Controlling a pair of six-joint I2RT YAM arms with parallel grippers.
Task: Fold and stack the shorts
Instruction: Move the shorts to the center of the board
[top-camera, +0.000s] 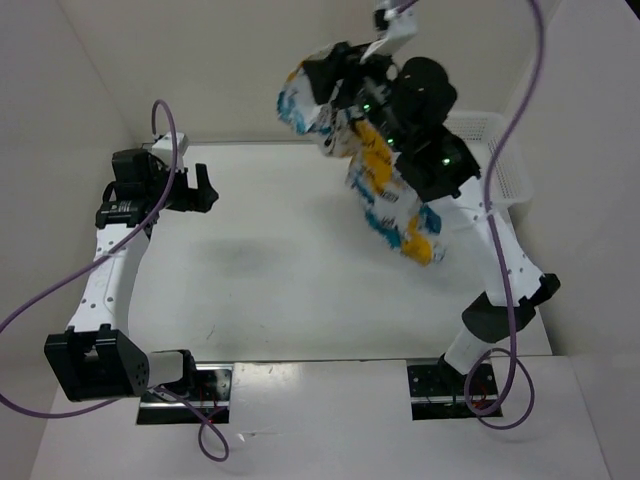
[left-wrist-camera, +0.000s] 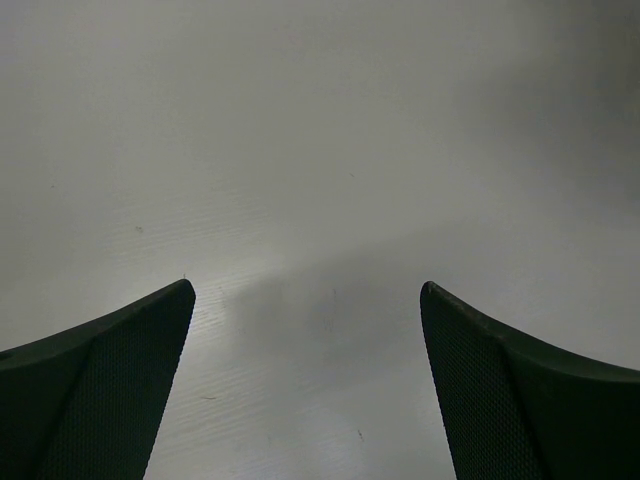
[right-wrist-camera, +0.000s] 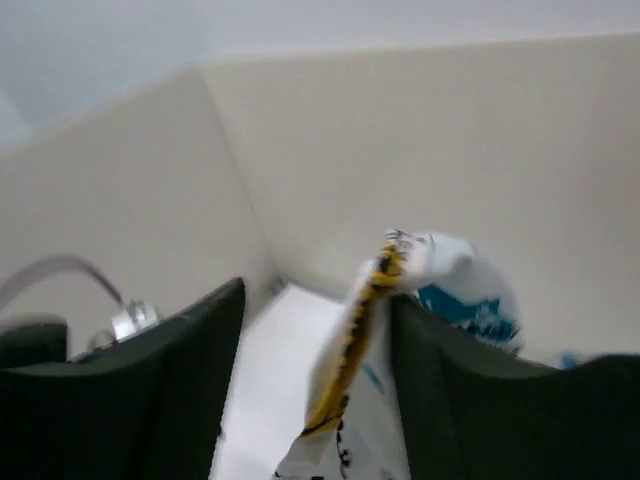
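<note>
The shorts (top-camera: 395, 195), white with a teal, yellow-orange and black print, hang bunched in the air over the table's far right part. Their top is draped at my right gripper (top-camera: 335, 75), which is raised high near the back wall. In the right wrist view the jaws of that gripper (right-wrist-camera: 315, 300) stand apart, and the shorts (right-wrist-camera: 372, 300) hang blurred against the right finger (right-wrist-camera: 450, 400), with the table showing in the gap. My left gripper (top-camera: 205, 188) is open and empty above the table's left side. The left wrist view (left-wrist-camera: 305, 290) shows only bare table between its fingers.
A white plastic mesh basket (top-camera: 505, 160) stands at the far right, behind the right arm. The white table (top-camera: 270, 270) is walled at the back and on both sides. Purple cables loop from both arms.
</note>
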